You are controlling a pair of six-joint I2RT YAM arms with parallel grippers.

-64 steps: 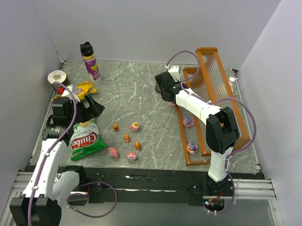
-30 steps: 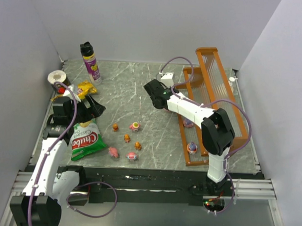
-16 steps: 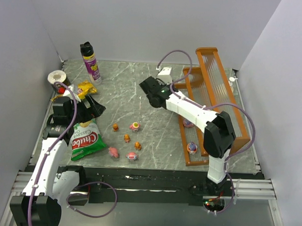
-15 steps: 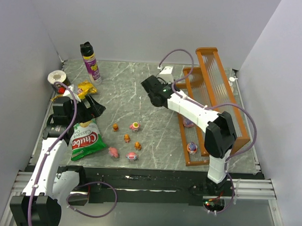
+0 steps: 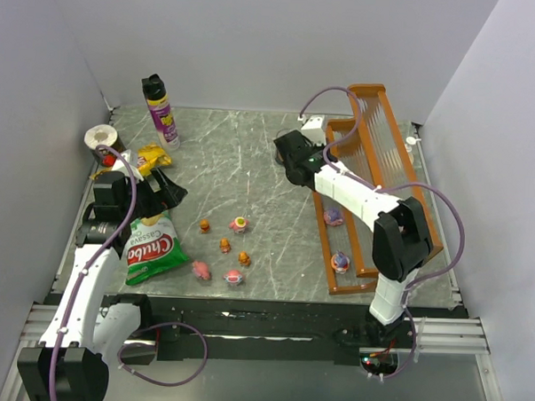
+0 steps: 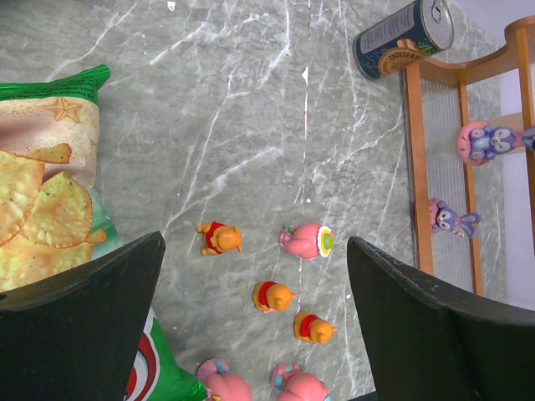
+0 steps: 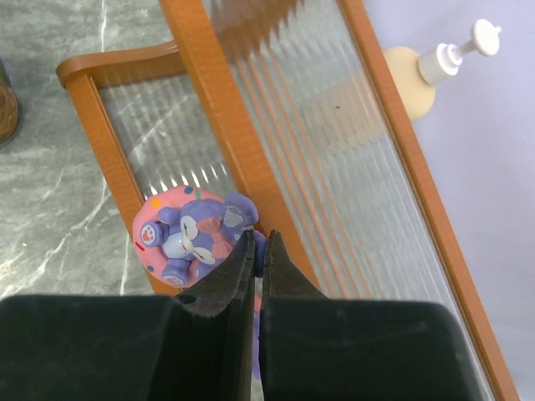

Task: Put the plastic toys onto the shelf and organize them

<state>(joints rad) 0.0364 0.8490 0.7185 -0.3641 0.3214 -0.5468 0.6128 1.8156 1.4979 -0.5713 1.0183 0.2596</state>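
right gripper (image 7: 257, 237), fingers pinched narrow on a purple figurine (image 7: 188, 234), should set it upright, base flat, on the shelf (image 7: 211, 100) before letting go.

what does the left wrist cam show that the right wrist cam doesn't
Only the left wrist view: the green chips bag, three orange toys and pink toys loose on the table. Only the right wrist view: a pump bottle beyond the shelf. Both: the shelf and a purple toy on a pink base, likely the same one.
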